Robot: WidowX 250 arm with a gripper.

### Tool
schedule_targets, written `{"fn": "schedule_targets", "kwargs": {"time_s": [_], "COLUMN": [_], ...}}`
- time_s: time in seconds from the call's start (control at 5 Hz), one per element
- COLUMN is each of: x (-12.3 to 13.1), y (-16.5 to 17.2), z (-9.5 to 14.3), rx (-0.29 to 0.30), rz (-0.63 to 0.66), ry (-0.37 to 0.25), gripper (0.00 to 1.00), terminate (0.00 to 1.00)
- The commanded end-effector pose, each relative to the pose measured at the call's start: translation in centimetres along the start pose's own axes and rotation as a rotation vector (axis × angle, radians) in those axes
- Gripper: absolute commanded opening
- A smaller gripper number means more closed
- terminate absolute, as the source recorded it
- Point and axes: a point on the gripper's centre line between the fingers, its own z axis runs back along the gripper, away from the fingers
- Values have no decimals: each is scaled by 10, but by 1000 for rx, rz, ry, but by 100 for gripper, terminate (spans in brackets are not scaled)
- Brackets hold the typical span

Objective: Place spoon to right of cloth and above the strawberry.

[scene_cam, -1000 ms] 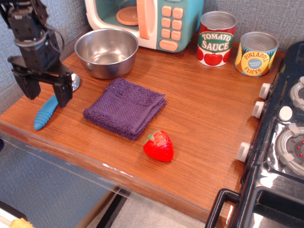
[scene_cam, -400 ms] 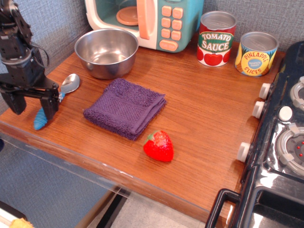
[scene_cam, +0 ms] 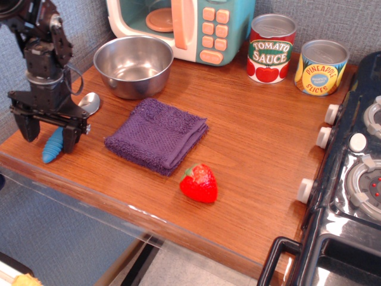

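**Spoon not yet lifted; the whole carry is still to be done**

The strawberry [scene_cam: 199, 183] is being seen nearest the bench [scene_cam: 256, 179] front edge, well off to the side of the pincer [scene_cam: 49, 130] and closer to the camera than it. The pincer is being held spread, its two fingers straddling the blue handle of the spoon [scene_cam: 63, 132], which is lying flat on the bench directly beneath it, silver bowl pointing away behind the pincer. Whether the fingers are touching the handle cannot be told. Just beside the pincer, towards the strawberry, the cloth [scene_cam: 158, 134] is lying folded. Nothing is being pinched, so the task is judged as barely begun: grasping, lifting and carrying the spoon past the cloth to the bare spot beyond the strawberry are all left. Farther back, the steel bowl [scene_cam: 133, 65] is standing.
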Motion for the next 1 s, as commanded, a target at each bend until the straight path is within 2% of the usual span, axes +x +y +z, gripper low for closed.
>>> {"fn": "schedule_targets", "kwargs": {"time_s": [0.0,0.4,0.6,0.8], "x": [4,5,5,7], "y": [0,-3,-2,0], "z": [4,7,8,24], "rx": [31,14,-12,-75], "rz": [24,9,13,23], "ry": [-1,-20,-28,-93], "gripper": [0,0,0,0], "terminate": [0,0,0,0]}}
